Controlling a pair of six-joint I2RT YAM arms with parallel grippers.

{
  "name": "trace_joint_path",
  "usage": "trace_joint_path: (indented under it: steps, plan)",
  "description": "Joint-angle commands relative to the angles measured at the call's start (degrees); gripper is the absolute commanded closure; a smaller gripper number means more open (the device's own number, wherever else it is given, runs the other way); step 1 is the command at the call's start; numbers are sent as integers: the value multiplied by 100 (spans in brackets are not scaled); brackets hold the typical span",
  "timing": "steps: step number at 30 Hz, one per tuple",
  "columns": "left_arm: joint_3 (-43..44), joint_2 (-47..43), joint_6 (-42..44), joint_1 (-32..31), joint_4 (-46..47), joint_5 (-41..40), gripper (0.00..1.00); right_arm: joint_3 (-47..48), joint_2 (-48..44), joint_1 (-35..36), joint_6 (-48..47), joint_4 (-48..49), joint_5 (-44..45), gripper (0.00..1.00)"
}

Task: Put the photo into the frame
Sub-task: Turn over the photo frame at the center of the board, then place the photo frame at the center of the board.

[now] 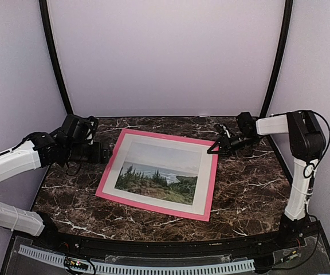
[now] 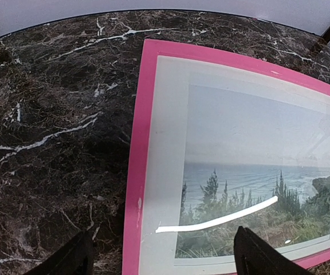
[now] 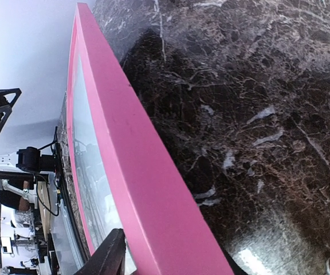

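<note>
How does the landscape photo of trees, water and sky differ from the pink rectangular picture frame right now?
Look: the landscape photo shows green trees, water and pale sky; the pink picture frame is plain thin rails. Size: the photo is smaller than the frame. Place: the photo lies inside the frame, whose rails run round it. Both are rectangular and skewed alike on the dark marble table.

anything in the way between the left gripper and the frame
Nothing visible. The left gripper hangs at the frame's left rail with its jaws open, and only bare marble table lies beside that rail. The photo already sits inside the frame.
</note>
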Motion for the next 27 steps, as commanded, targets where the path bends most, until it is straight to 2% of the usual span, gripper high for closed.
trace_joint_path:
  steps: [1,7,18,22,27]
  plan:
    - [-189,98,-172,101,398,208,13,326,193,-92,-199,479,-202,55]
    - [-400,203,-223,175,569,367,13,290,359,-238,-118,529,-15,47]
    - [-517,286,-183,350,658,530,14,142,232,-523,416,587,726,43]
    - [-596,448,-152,574,795,878,13,-52,-88,-524,632,601,1336,39]
    - [-632,872,-142,945,1033,1721,13,-706,-826,-417,868,760,1876,29]
